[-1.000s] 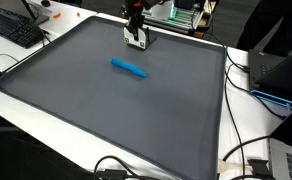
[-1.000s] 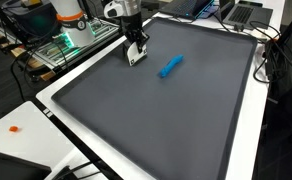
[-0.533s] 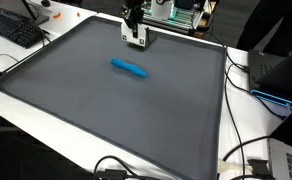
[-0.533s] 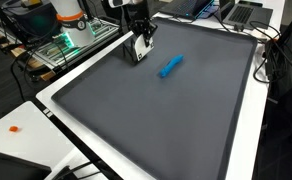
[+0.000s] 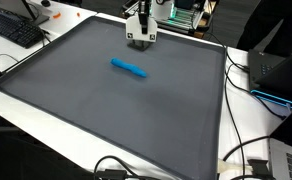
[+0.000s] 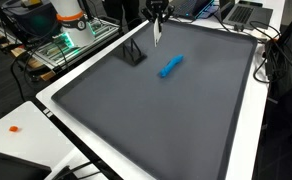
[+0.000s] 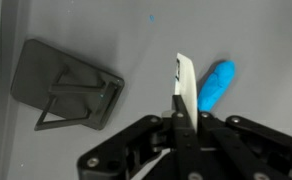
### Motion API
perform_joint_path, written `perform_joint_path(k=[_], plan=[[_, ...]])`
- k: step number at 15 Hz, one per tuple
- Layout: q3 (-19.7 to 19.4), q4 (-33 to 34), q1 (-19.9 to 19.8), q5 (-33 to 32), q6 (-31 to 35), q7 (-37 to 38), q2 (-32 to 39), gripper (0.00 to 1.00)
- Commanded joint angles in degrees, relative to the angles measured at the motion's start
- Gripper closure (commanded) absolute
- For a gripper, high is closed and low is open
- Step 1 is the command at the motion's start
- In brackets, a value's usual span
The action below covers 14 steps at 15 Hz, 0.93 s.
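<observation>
Nearest you, the blue plastic cylinder [image 5: 128,68] lies flat on the dark grey mat [image 5: 106,110]. Beyond it the black wire stand [image 7: 66,85] sits empty, because your gripper [image 7: 186,122], hanging above, is clamped on a thin white plate [image 7: 187,85], possibly a card, pinched edge-up.

A blue cylinder [image 5: 128,68] lies on the worktop's grey mat [image 5: 106,115]. Just beyond the cylinder stands a small black stand [image 5: 139,41]. Above the stand, the claw [image 5: 142,13] pinches a white card [image 5: 143,24].
</observation>
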Motion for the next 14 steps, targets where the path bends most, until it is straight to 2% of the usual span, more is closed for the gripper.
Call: perform_joint_path(k=[1, 10, 14], plan=[[0.4, 5.9, 1.5, -1.6, -4.1, -8.1, 4.3, 0.99], [0.3, 16.0, 3.7, -0.4, -8.5, -35.3, 13.3, 0.99], [-0.4, 19.0, 4.0, -1.3, -11.2, -43.0, 15.8, 0.99]])
